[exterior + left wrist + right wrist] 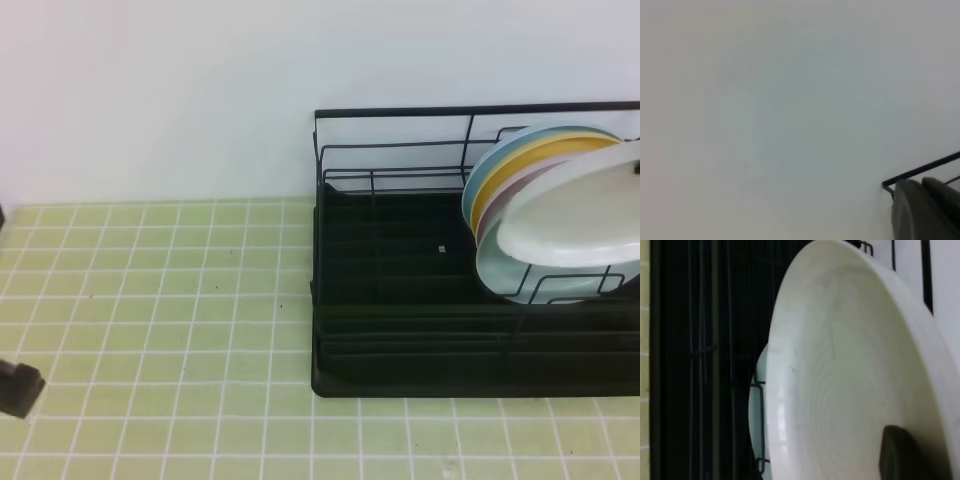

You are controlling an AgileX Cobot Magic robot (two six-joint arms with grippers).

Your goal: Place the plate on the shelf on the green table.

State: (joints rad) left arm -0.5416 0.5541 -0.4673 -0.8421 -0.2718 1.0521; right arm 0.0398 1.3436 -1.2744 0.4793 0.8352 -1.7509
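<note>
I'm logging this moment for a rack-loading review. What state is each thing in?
white plate: tilted, over the rack's right end, in front of the other plates, not slotted yet
colored plates: standing on edge in the rack's dividers
rack: on the green table, left part unfilled
right gripper: a dark finger lies on the white plate; closure unclear
left gripper: blurred, state unclear
</note>
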